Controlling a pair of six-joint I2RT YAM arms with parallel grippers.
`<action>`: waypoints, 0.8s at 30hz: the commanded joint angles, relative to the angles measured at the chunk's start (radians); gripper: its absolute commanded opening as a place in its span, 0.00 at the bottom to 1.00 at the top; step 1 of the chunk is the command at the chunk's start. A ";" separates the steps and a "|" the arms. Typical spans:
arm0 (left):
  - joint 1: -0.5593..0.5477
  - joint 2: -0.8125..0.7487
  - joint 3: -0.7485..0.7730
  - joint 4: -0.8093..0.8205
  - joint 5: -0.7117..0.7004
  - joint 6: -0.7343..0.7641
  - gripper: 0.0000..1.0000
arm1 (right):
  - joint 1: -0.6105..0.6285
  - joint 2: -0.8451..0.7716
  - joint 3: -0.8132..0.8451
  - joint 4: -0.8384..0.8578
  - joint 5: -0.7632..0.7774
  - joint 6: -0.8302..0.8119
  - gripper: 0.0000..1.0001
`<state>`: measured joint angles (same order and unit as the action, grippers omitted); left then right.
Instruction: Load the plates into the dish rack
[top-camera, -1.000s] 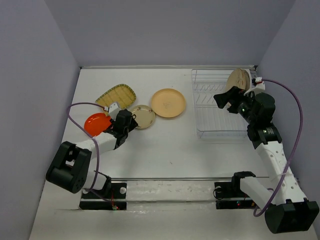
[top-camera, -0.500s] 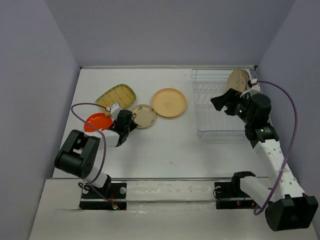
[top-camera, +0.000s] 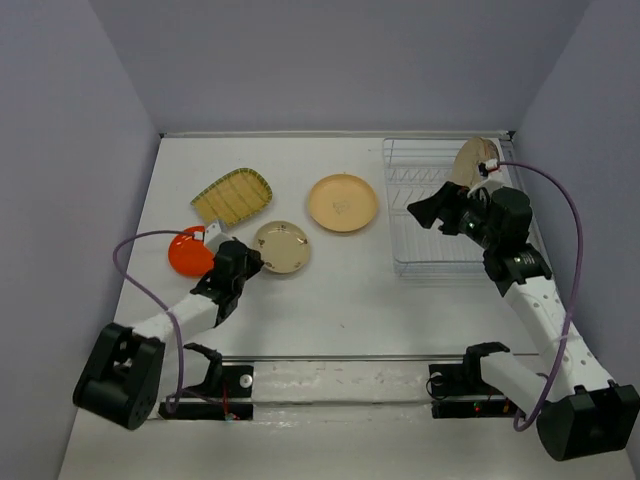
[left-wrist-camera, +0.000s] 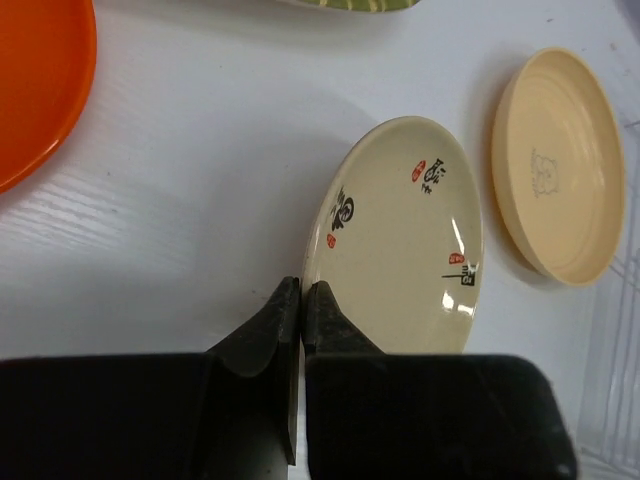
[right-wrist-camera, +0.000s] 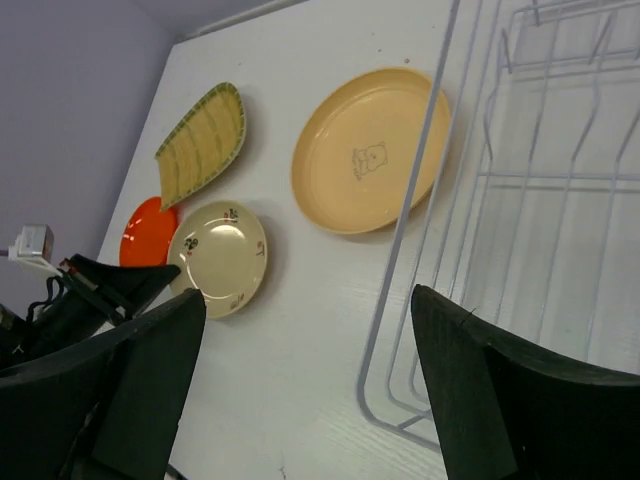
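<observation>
one tan plate (top-camera: 473, 159) stands in the dish rack (top-camera: 421, 266); left gripper (left-wrist-camera: 302, 292) pinches beige plate (left-wrist-camera: 400, 240), right gripper (right-wrist-camera: 308, 300) wide.

1. This was a robot test cell in a lab rather than a lived-in kitchen: a white table (top-camera: 340, 300) was boxed in at the back and both sides by plain lavender-grey walls (top-camera: 340, 60), with no cupboards, sink or counter in view.
2. A left arm (top-camera: 175, 315) and a right arm (top-camera: 540, 310) were bolted on black bases (top-camera: 205, 385) at the table's near edge, behind a metal rail (top-camera: 340, 357).
3. Purple cables (top-camera: 580, 240) looped loose from the arms.
4. The only household things were a white wire dish rack (top-camera: 420, 265) and a few plates (top-camera: 343, 203) lying on the bare tabletop.
</observation>
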<state>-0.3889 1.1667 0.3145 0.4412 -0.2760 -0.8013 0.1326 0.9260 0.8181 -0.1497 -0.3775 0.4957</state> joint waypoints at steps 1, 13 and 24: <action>0.001 -0.292 -0.040 -0.080 0.000 0.030 0.06 | 0.114 0.033 0.033 0.007 -0.032 0.012 0.89; -0.005 -0.587 0.118 -0.233 0.403 0.162 0.06 | 0.469 0.359 0.217 0.068 -0.032 -0.009 0.91; -0.015 -0.522 0.196 -0.182 0.587 0.192 0.06 | 0.512 0.497 0.247 0.180 -0.118 0.041 0.42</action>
<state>-0.3939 0.6449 0.4355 0.1898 0.1947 -0.6350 0.6331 1.4151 1.0260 -0.0792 -0.4568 0.5022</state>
